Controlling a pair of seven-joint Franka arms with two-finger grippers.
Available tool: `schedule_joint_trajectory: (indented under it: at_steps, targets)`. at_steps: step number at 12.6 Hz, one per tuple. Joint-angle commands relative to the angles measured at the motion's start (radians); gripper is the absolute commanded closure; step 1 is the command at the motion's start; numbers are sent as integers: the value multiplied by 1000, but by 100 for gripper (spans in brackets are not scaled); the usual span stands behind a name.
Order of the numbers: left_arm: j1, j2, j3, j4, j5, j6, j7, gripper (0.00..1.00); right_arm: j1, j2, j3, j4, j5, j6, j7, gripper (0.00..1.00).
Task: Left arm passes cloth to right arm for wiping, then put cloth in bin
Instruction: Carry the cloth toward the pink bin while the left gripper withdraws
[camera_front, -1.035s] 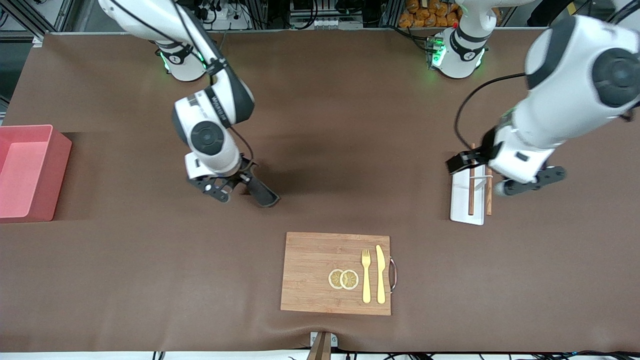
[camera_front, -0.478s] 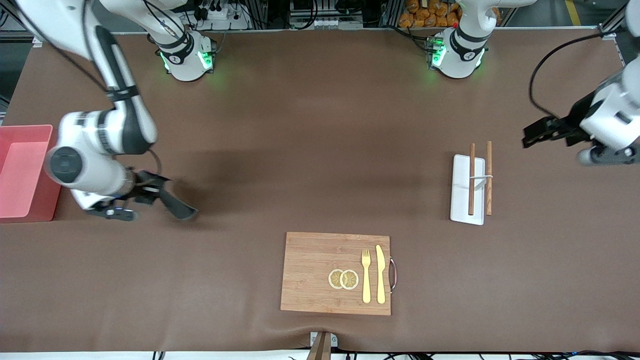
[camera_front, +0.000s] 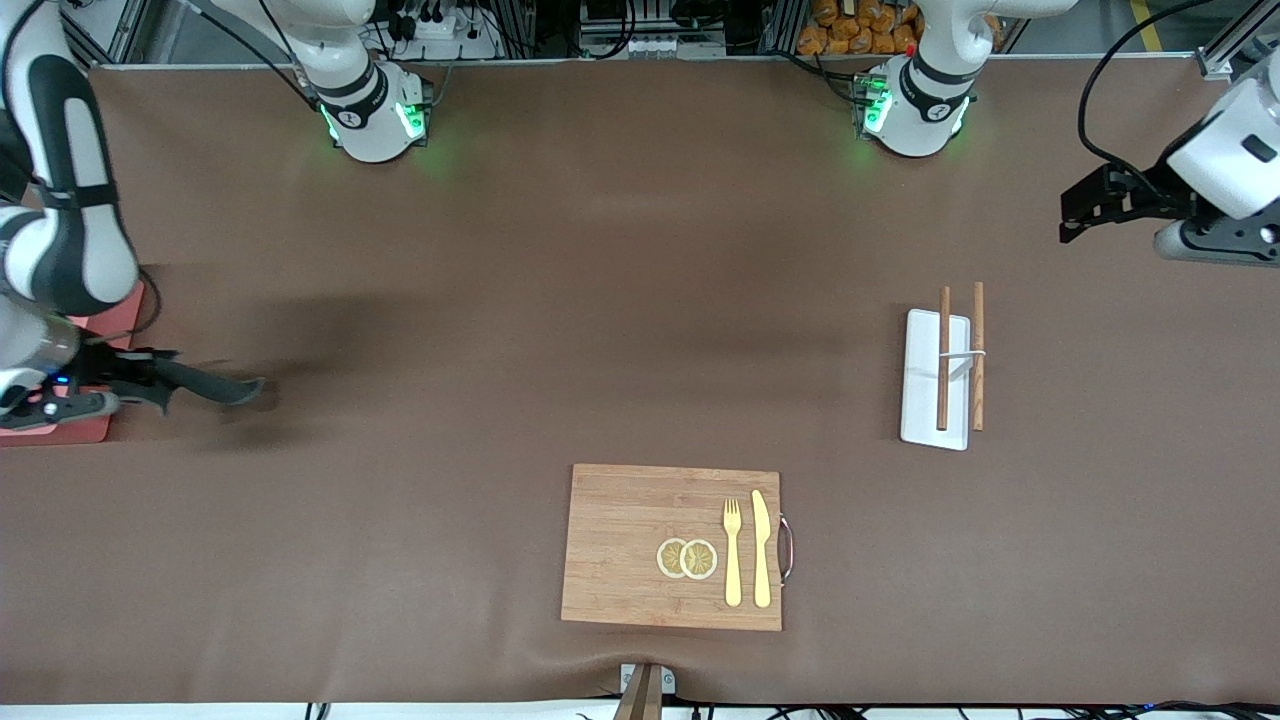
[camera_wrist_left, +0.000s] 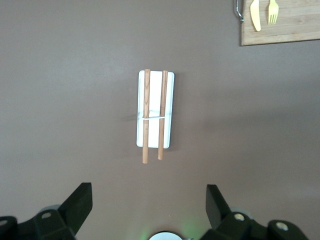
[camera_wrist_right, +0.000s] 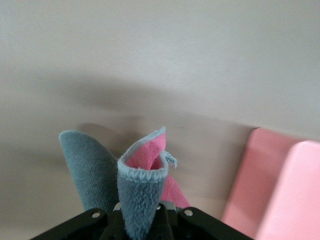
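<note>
Right gripper (camera_front: 125, 385), pinching the cloth (camera_front: 210, 388), is at the bin (camera_front: 75, 432) edge, cloth trailing over table; left gripper (camera_front: 1130, 215) open, idle.

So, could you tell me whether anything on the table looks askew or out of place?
One thing: the chopsticks overhang the white tray toward the robots' bases, one along its edge. The fork and knife lie straight on the cutting board.

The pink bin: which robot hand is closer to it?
Right. The right end effector, gripping the cloth, is beside the bin; the left end effector hangs over the table's other end.
</note>
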Motion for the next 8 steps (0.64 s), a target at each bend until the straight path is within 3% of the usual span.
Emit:
schedule_joint_trajectory:
  at_steps: [1, 5, 8]
  targets:
    - [-3, -34, -8, -18, 37, -9, 69, 0, -18, 9, 21, 46, -74, -11, -61, 100]
    - [6, -52, -12, -17, 39, -37, 117, 0, 69, 31, 26, -32, -76, 17, 173, 100]
    - [8, -54, -8, -17, 27, -35, 102, 0, 191, 46, 27, -75, -69, 44, 418, 100]
